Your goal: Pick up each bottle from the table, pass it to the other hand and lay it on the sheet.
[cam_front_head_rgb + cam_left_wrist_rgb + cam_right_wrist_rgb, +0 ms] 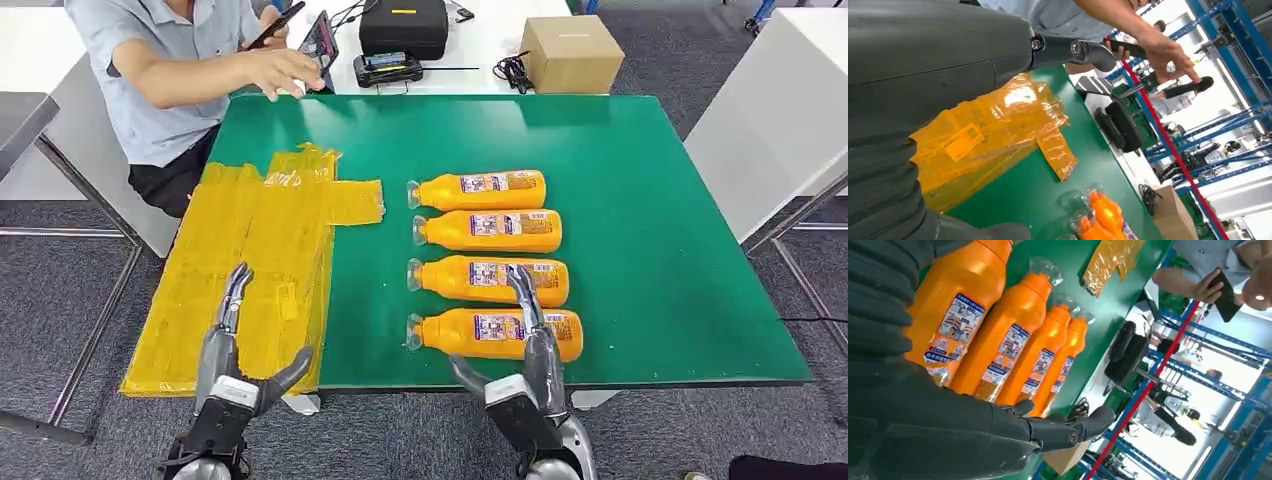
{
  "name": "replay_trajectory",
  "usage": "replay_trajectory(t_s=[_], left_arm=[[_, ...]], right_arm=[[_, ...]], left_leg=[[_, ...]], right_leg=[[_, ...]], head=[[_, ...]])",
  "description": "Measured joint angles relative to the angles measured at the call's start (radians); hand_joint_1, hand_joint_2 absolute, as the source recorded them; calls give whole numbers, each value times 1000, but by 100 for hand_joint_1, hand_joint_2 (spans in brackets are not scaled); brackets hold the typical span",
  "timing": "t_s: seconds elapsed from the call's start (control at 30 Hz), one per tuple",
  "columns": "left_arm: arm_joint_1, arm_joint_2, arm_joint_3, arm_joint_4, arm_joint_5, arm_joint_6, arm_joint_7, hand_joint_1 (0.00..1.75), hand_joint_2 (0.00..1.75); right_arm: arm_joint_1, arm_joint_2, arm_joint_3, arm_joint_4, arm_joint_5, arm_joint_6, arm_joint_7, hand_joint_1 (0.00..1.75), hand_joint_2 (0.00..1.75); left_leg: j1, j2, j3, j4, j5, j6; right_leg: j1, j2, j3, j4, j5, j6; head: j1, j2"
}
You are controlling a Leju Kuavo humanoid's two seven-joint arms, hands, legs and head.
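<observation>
Green-topped counter point(640, 200) carries four orange plastic bottles point(487, 232) lying side by side in a row, caps toward the crinkled yellow plastic sheet point(250, 270) at its left, presumably to ease handover. Right robot hand point(525, 370) hovers over the nearest bottle point(480, 335), fingers spread, empty. Left robot hand point(235, 375) waits over the sheet, likewise spread and empty.

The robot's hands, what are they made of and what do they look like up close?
Both the left hand and the right hand have slim grey-silver fingers and a thicker grey thumb on a dark palm carrying a small white patch. In the wrist views a dark grey ribbed cover wraps each wrist, and metal pivots show at the finger joints.
</observation>
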Motion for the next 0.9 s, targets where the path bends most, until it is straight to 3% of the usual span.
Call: replay_trajectory(t_s=[0.27,0.4,0.6,0.9], left_arm=[[-31,0,-27,39,-11,16,20,0,175],[-38,0,-51,44,-6,21,40,0,175],[-48,-1,-73,60,16,18,46,0,175],[-48,-1,-103,74,23,10,33,0,175]], right_arm=[[9,0,-19,-20,4,37,7,0,175],[-1,-5,-15,-21,275,-35,104,0,175],[-17,-32,-1,-13,524,-130,216,0,175],[-26,-110,18,29,723,-165,338,0,175]], left_leg=[[0,1,0,0,0,0],[0,1,0,0,0,0],[0,0,0,0,0,0],[0,0,0,0,0,0]], right_leg=[[0,0,0,0,0,0],[0,0,0,0,0,0],[0,0,0,0,0,0],[0,0,0,0,0,0]], head=[[0,0],[0,0],[0,0],[0,0]])
